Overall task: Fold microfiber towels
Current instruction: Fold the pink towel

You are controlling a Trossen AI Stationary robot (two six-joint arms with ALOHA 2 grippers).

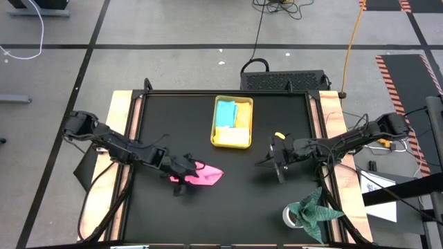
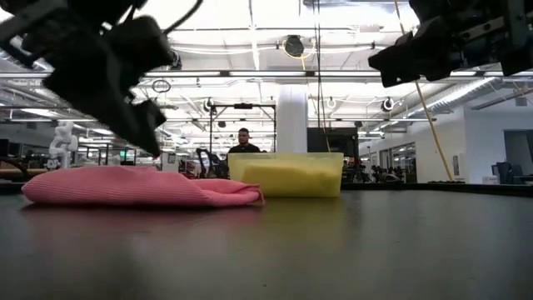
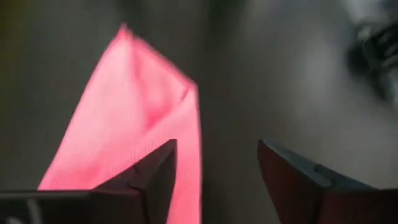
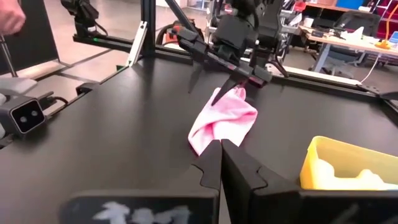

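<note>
High view: left gripper (image 1: 181, 168) open beside pink towel (image 1: 206, 174); right gripper (image 1: 275, 158) closed.

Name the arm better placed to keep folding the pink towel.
Left. The left gripper hangs open right at the pink towel; the right gripper is shut and stands apart from it, beside the yellow tray.

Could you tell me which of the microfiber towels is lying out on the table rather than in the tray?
The pink towel, loose on the black table beside the left tool; the light blue towel and yellow towel sit inside the yellow tray.
</note>
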